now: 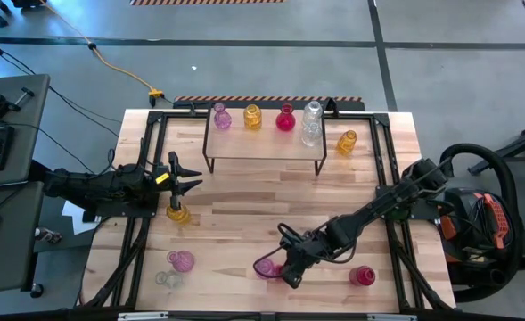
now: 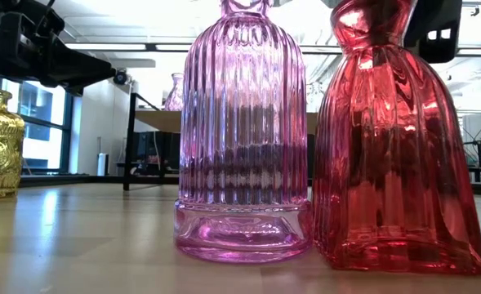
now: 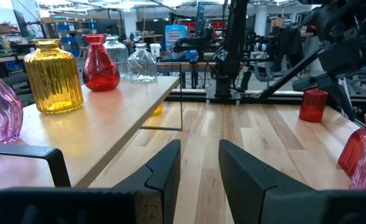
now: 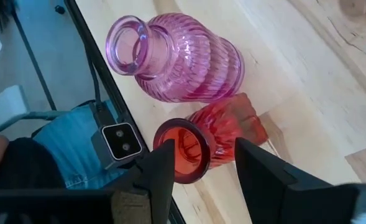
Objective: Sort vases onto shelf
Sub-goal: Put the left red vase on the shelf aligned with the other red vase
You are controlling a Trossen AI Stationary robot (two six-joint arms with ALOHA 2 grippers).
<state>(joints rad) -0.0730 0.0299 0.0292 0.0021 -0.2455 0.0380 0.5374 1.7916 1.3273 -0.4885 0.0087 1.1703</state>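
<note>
The shelf [image 1: 266, 147] stands at the table's far middle and carries a pink [image 1: 222, 116], a yellow [image 1: 252, 117], a red [image 1: 285, 118] and two clear vases [image 1: 312, 123]. My right gripper [image 4: 201, 171] is open near the table's near edge, pointing down, with one finger on either side of the neck of an upright red vase [image 4: 223, 134]. A pink ribbed vase [image 4: 176, 56] stands right beside the red one. My left gripper [image 3: 199, 168] is open and holds nothing. It hovers left of the shelf, above a yellow vase [image 1: 178, 211] standing on the table. My right gripper straddles the red vase's neck [image 4: 204, 146] just below the rim, coming from above. The vase stands upright on its base on the table [image 2: 403, 245]. I cannot tell whether either finger touches the glass.
An amber vase [image 1: 347, 142] stands on the table right of the shelf. A short red vase [image 1: 362, 275] sits near the right near corner. A pink vase [image 1: 181, 260] and a clear vase [image 1: 166, 278] stand near the left near corner. Black frame rails run along both table sides.
</note>
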